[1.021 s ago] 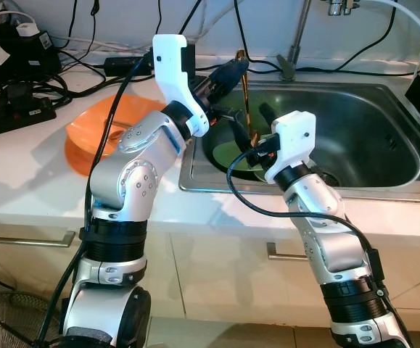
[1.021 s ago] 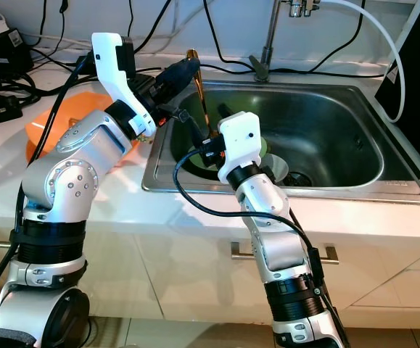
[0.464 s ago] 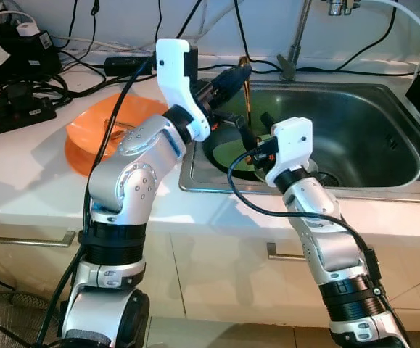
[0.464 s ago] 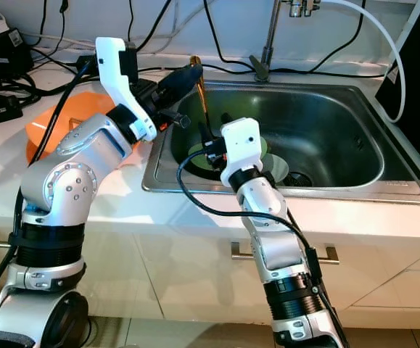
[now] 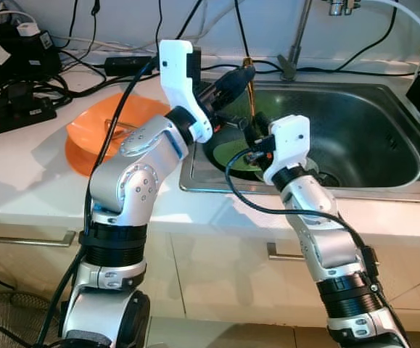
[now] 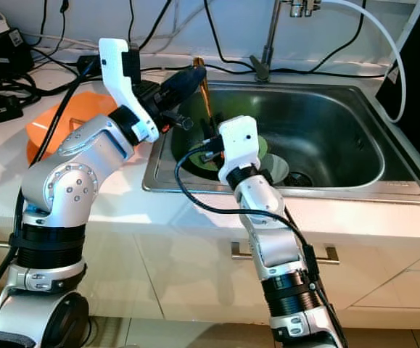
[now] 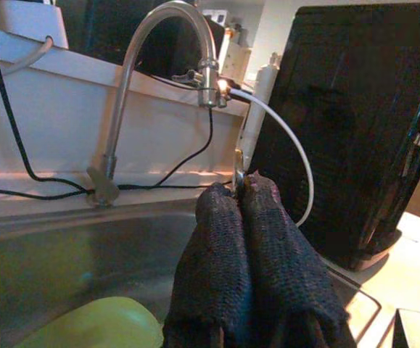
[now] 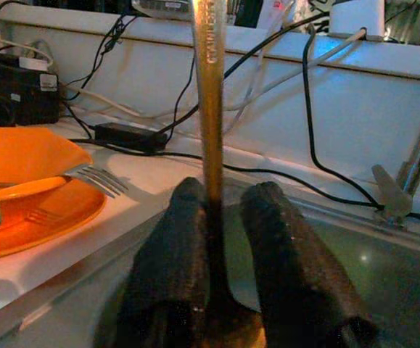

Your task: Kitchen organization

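Upright over the sink (image 5: 384,163) stood the spoon (image 5: 251,90) — a brass-coloured one, its handle pointing up and its bowl low, above the green plate (image 5: 231,154) that lay on the sink floor. My left gripper (image 5: 244,71) was pinched shut on the top of the handle; in the left wrist view the two fingers (image 7: 224,239) pressed together with a sliver of metal showing between their tips. My right gripper (image 5: 254,130) sat lower on the same spoon, its fingers (image 8: 170,239) parted a little, one on each side of the handle, close against it — I could not tell whether they bore on it. Behind the spoon the tap (image 7: 148,32) rose from the back of the sink. Left of the sink, on the white counter (image 5: 21,174), lay an orange plate (image 5: 97,127) with a fork (image 8: 93,177) on its rim. Black cables (image 5: 28,87) trailed along the wall.
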Robot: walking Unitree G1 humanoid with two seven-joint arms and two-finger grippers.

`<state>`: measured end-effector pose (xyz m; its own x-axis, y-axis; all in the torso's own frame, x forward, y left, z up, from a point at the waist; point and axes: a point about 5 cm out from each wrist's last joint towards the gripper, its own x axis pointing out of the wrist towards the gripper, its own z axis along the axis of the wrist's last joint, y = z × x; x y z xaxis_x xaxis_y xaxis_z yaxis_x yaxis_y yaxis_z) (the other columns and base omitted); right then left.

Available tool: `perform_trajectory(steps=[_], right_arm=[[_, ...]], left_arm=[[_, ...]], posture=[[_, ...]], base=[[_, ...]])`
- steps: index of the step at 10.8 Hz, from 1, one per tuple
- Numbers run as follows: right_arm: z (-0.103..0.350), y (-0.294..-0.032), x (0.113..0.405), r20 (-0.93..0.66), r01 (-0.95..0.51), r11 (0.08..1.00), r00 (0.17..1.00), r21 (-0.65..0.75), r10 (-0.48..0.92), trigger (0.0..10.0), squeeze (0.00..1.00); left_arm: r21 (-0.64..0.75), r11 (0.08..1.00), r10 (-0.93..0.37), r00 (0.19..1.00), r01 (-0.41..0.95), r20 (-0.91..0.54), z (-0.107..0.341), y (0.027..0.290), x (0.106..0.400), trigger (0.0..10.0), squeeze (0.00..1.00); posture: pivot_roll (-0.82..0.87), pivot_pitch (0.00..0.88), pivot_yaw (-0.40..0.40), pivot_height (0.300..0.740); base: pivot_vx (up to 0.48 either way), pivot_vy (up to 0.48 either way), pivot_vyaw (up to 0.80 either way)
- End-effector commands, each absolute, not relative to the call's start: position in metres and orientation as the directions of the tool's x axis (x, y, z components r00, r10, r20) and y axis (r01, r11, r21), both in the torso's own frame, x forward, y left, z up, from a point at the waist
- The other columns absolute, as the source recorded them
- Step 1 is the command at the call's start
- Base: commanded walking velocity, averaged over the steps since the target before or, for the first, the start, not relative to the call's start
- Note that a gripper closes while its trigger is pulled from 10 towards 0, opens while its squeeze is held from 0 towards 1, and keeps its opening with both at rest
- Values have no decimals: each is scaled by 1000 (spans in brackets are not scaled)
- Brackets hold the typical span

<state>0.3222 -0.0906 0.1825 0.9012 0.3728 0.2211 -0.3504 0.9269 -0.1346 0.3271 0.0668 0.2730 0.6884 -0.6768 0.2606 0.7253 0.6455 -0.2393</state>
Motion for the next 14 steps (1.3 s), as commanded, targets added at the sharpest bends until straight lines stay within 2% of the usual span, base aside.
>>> perform_trajectory(steps=[1, 6, 7, 8, 11, 12, 13, 14], right_arm=[[185, -92, 324, 228, -345, 928, 901, -142, 370, 0, 0], [183, -92, 324, 227, -342, 929, 902, -140, 367, 0, 0], [182, -91, 323, 226, -343, 929, 902, -140, 368, 0, 0], [181, -91, 323, 225, -344, 929, 902, -140, 368, 0, 0], [180, -95, 327, 221, -319, 936, 912, -147, 346, 0, 0], [180, -99, 330, 220, -289, 946, 923, -151, 317, 0, 0], [181, -112, 339, 217, -196, 966, 949, -170, 231, 10000, 0], [185, -126, 351, 211, -129, 975, 963, -183, 167, 10000, 0]], left_arm=[[-222, 631, -693, 669, 743, 271, 277, 64, 324, 10000, 0], [-208, 645, -686, 677, 735, 267, 276, 67, 325, 10000, 0], [-205, 648, -684, 679, 733, 265, 276, 68, 325, 10000, 651], [-212, 651, -679, 684, 729, 265, 275, 69, 325, 10000, 1000], [-205, 668, -664, 698, 715, 269, 275, 73, 326, 10000, 1000], [-193, 687, -650, 711, 701, 268, 275, 77, 326, 10000, 773], [-149, 733, -628, 744, 664, 229, 268, 87, 327, 10000, 0], [-67, 772, -618, 771, 632, 151, 254, 97, 326, 10000, 0]], posture=[[-66, 0, 24, 740], [-60, 0, 24, 740], [-57, 0, 24, 740], [-55, 0, 23, 740], [-49, 0, 16, 740], [-49, 0, 16, 740], [-45, 0, 14, 740], [-45, 0, 14, 740]], base=[[0, 0, 0], [0, 0, 0], [0, 0, 0], [0, 0, 0], [0, 0, 0], [0, 0, 0], [0, 0, 0], [0, 0, 0]])
